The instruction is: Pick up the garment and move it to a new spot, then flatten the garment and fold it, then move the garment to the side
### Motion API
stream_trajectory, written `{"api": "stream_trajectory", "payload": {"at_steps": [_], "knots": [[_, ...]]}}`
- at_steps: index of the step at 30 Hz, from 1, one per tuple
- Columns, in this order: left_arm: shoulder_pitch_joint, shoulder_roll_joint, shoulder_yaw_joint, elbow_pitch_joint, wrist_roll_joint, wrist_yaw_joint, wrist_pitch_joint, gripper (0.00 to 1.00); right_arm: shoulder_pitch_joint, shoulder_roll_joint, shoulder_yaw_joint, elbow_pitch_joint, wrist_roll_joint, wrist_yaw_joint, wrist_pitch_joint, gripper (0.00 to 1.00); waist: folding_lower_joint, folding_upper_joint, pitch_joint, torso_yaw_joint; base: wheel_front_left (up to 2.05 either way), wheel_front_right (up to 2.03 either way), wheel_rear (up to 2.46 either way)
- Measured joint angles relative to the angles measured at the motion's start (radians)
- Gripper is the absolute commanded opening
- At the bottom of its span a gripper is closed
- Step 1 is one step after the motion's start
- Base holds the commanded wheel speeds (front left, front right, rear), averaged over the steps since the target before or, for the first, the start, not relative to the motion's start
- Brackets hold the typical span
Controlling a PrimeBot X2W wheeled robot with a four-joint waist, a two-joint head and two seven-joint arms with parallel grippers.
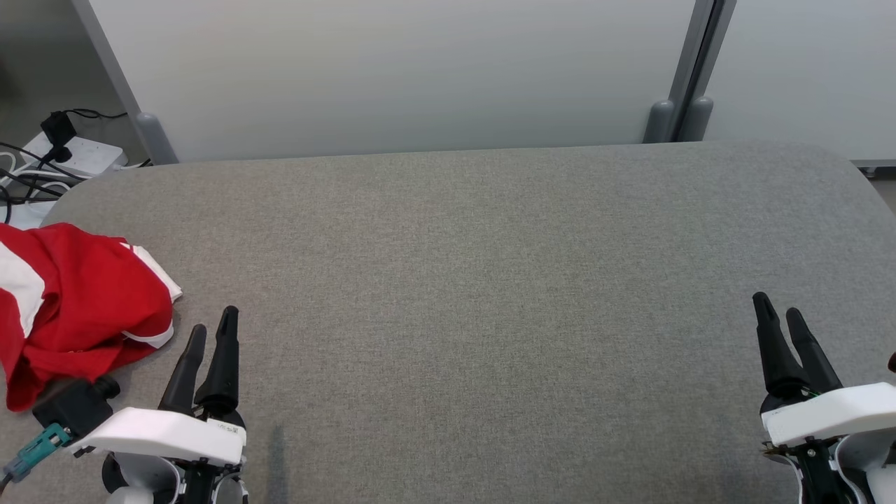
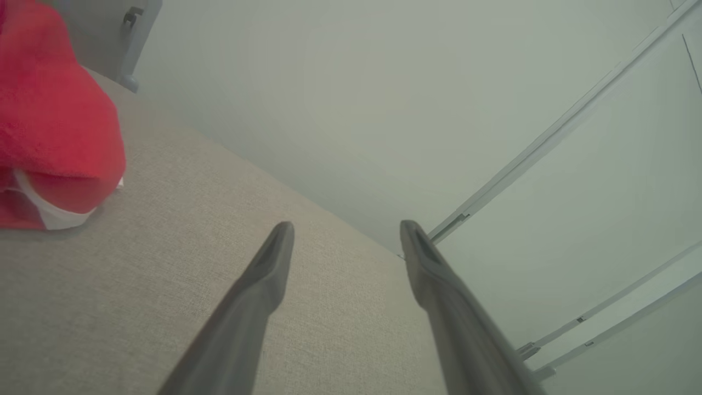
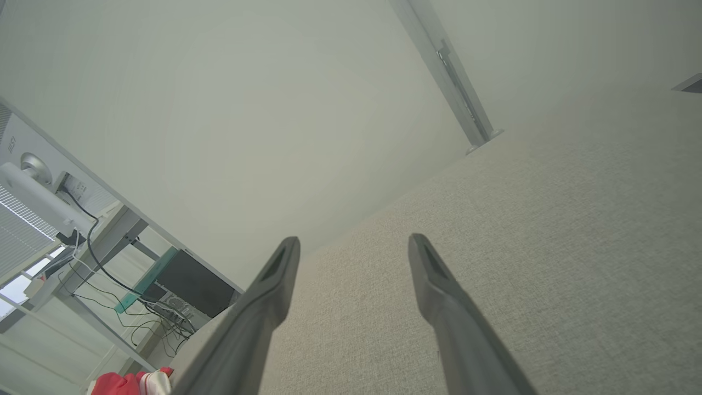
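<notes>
1. Two grippers wait at the near edge of the grey table (image 1: 455,280): your left gripper (image 1: 214,320) and right gripper (image 1: 778,305) both stand with jaws spread and hold nothing.
2. Just beside the left gripper, on its outer side, the red-and-white garment (image 1: 77,294) lies crumpled at the table's left end. Part of it runs out of the head view, and no step of the task is begun.
3. Close on the heap from here and you risk pinching only a loose top layer. The rest would then trail or unroll as it lifts, and may slip free.
4. Press down too hard and the fingers could catch the table's woven cover along with the cloth.
5. A sideways nudge from a spread finger could push the garment further left, possibly off the table's end.
6. Your right gripper is well apart from the garment, across the table. Bringing it over for a two-handed lift could cross the left arm's path.
7. Beyond the far-left corner sit a white power strip (image 1: 77,154) and black cables, where a garment swung wide could snag.
</notes>
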Motion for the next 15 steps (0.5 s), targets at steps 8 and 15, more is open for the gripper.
{"api": "stream_trajectory", "payload": {"at_steps": [8, 15], "knots": [[0.0, 0.031, -0.036, 0.008, 0.138, 0.02, -0.023, 1.0, 0.0, 0.0, 0.016, 0.02, -0.113, 0.0, -0.015, 1.0, 0.0, 0.0, -0.002, 0.002, 0.0, 0.0, 0.0], [0.0, 0.045, -0.055, 0.024, 0.214, 0.034, -0.042, 1.0, 0.0, -0.005, 0.036, 0.038, -0.18, 0.0, -0.027, 1.0, 0.0, 0.0, -0.004, 0.004, 0.0, 0.0, 0.0]]}}
